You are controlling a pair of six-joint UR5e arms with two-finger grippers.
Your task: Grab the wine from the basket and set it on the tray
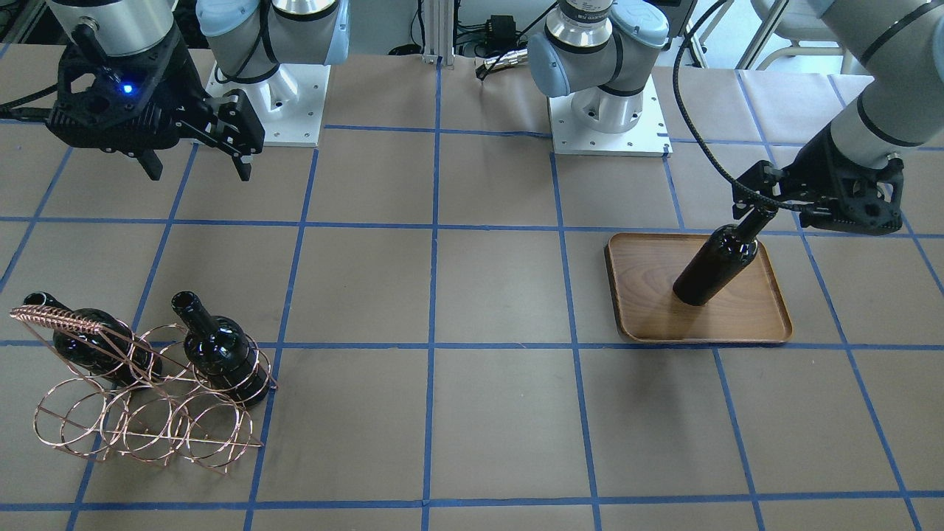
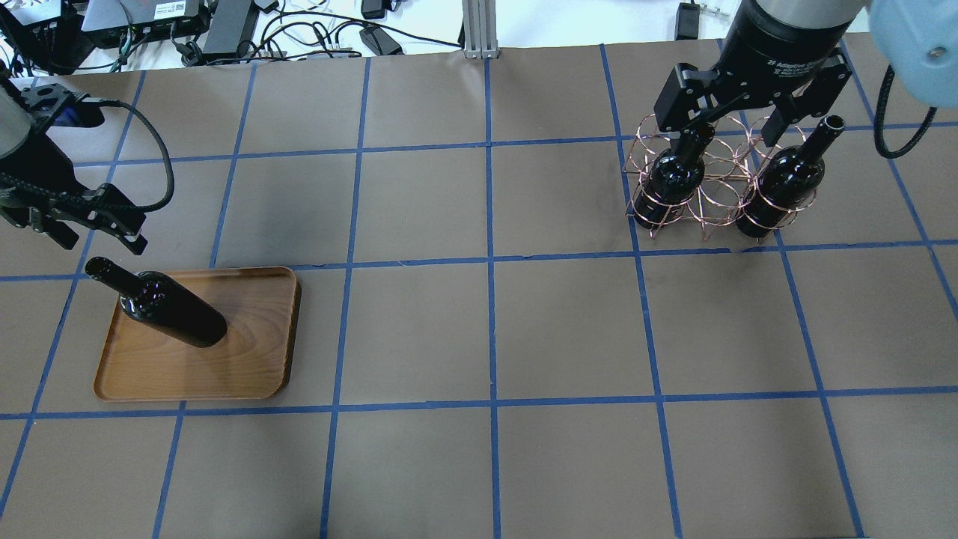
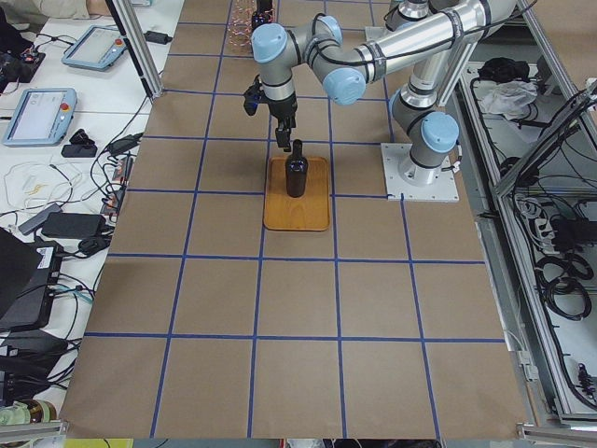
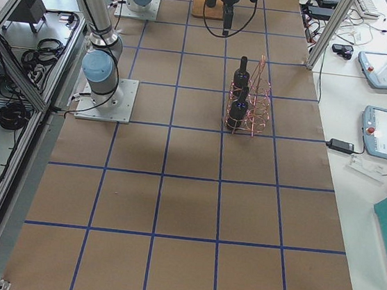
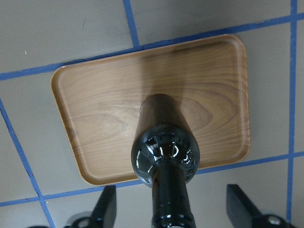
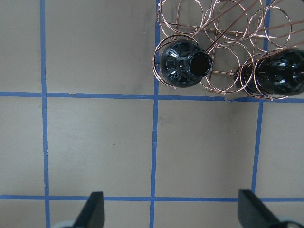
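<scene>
From my station, the left gripper sits at the tray's left edge, over the mouth of the wine. On the left wrist feed its fingers stand on either side of the bottle's neck with a gap on both sides, so I read the jaws as released and gripping nothing. The wine stands upright on its base at about the tray's middle, with the wood grain showing all around it. The tray lies flat on the table, which is brown paper marked off with blue tape.

Well to the tray's right, and farther from the robot's base than the tray, is the basket. It holds two more bottles, necks up. One is in the end rings nearer the tray and the other is in the end rings away from it. The right gripper hangs raised over that same area, far from the tray. Its fingers are spread wide over bare paper, so those jaws are released too and hold nothing. On its wrist feed the basket shows only along the top edge.
</scene>
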